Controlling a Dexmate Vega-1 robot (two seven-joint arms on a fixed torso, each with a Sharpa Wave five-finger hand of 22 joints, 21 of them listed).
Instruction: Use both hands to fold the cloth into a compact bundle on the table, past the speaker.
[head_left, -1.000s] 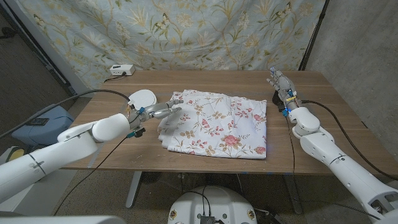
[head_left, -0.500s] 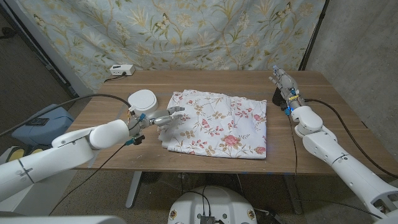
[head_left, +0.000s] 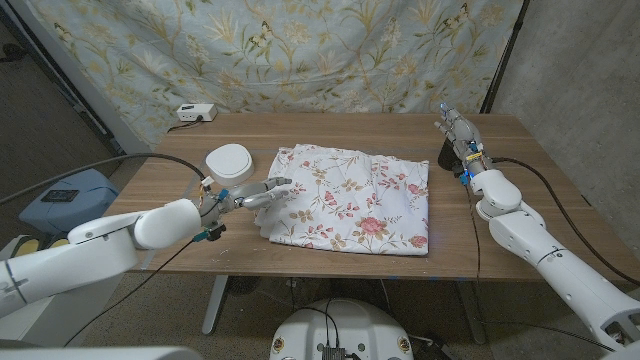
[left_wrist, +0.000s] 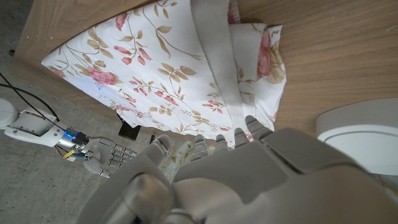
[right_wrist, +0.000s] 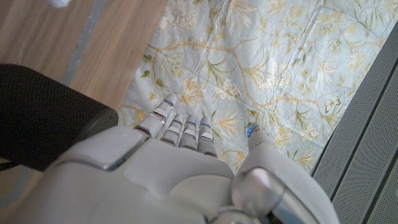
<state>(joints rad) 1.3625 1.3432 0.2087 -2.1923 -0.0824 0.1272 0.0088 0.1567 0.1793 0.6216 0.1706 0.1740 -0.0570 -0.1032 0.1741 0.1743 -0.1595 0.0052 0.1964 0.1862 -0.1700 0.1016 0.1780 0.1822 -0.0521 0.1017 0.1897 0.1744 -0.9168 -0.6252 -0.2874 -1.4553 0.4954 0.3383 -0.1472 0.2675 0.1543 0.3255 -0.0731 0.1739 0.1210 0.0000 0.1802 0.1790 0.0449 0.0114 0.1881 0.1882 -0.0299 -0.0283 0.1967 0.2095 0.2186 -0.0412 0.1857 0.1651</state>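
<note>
Fingers of the left hand (head_left: 255, 193), spread, reach the floral white cloth (head_left: 350, 197) mid-frame; best pinch its left edge firmly before folding across.

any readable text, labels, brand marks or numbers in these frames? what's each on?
None readable.
White box at the table's far edge: dark marks on its front, too small to read.
Round white speaker: no marking visible.
Cloth: floral print only, no text.
Backdrop curtain: plant and butterfly pattern, no text.
</note>
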